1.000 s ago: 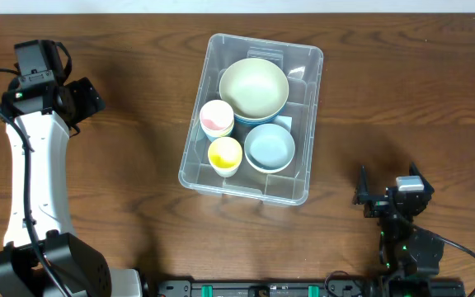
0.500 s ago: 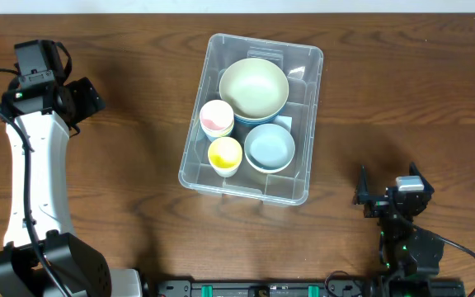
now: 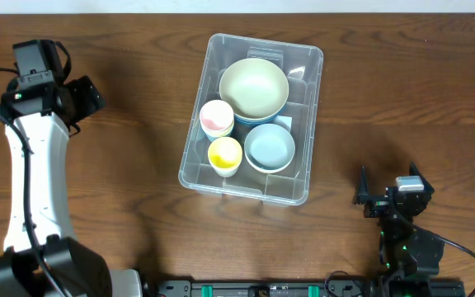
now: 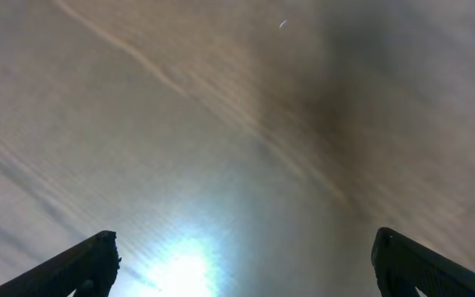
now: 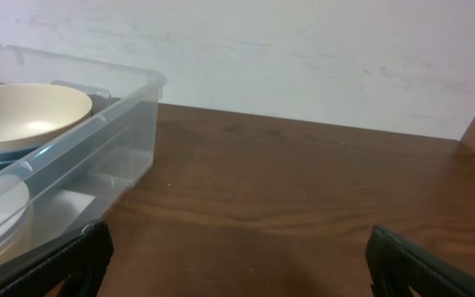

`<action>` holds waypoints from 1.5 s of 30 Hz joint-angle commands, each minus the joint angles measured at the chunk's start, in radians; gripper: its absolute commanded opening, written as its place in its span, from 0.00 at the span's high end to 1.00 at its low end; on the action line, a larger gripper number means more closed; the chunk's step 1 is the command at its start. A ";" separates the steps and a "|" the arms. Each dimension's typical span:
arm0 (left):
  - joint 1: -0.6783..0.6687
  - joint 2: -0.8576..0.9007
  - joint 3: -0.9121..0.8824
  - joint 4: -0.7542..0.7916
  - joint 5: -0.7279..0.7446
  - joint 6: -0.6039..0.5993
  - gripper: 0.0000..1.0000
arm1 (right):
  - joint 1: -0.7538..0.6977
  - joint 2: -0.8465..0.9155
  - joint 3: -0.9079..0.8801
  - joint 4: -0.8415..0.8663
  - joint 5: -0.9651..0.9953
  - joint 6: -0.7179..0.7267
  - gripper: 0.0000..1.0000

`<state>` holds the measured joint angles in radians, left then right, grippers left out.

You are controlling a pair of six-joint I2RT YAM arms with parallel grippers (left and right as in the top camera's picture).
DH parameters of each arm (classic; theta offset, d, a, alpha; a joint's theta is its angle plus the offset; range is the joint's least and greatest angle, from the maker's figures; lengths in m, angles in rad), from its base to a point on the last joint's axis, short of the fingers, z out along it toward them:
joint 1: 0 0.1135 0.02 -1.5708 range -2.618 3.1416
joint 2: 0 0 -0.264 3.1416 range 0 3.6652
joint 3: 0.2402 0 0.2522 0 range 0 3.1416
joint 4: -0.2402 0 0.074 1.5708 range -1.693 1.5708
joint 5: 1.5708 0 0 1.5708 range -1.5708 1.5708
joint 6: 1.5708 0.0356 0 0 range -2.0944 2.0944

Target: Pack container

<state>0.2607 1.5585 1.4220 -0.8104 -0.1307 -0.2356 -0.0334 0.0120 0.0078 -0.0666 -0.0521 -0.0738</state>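
The container (image 3: 302, 177), a large clear plastic bin, stands in the middle of the table. In it sit a cream bowl (image 3: 254, 87) nested on a blue one, a light blue bowl (image 3: 270, 148), a pink-and-white cup (image 3: 217, 118) and a yellow cup (image 3: 225, 155). My left gripper (image 3: 85, 97) is far left of the bin, open over bare wood (image 4: 244, 241). My right gripper (image 3: 388, 180) rests near the front right edge, open and empty (image 5: 237, 238). The right wrist view has the container's wall (image 5: 114, 140) and the cream bowl (image 5: 23, 111) to its left.
The brown wooden table (image 3: 402, 99) runs to a pale wall (image 5: 320, 58) at the back. The white left arm (image 3: 35, 173) stretches along the table's left side. A bright glare patch (image 4: 184, 272) lies on the wood under the left gripper.
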 commanded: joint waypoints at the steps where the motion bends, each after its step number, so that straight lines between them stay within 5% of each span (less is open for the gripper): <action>1: 0.002 -0.134 0.010 0.019 0.045 -0.038 0.02 | -0.005 -0.006 -0.002 -0.005 0.010 -0.013 0.01; 14: -0.031 -0.860 -0.194 0.058 0.044 -0.057 0.02 | -0.005 -0.006 -0.002 -0.005 0.010 -0.013 0.01; 23: -0.031 -1.258 -0.633 0.280 0.044 -0.058 0.02 | -0.005 -0.006 -0.002 -0.005 0.010 -0.013 0.01; 32: -0.064 -1.434 -1.051 0.666 0.045 -0.058 0.02 | -0.005 -0.006 -0.002 -0.005 0.010 -0.013 0.01; 45: -0.157 -1.523 -1.282 0.912 0.044 -0.058 0.02 | -0.005 -0.006 -0.002 -0.005 0.010 -0.013 0.01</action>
<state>0.1127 0.0593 0.1722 0.0734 -0.0853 -0.2920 -0.0334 0.0120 0.0078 -0.0669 -0.0486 -0.0742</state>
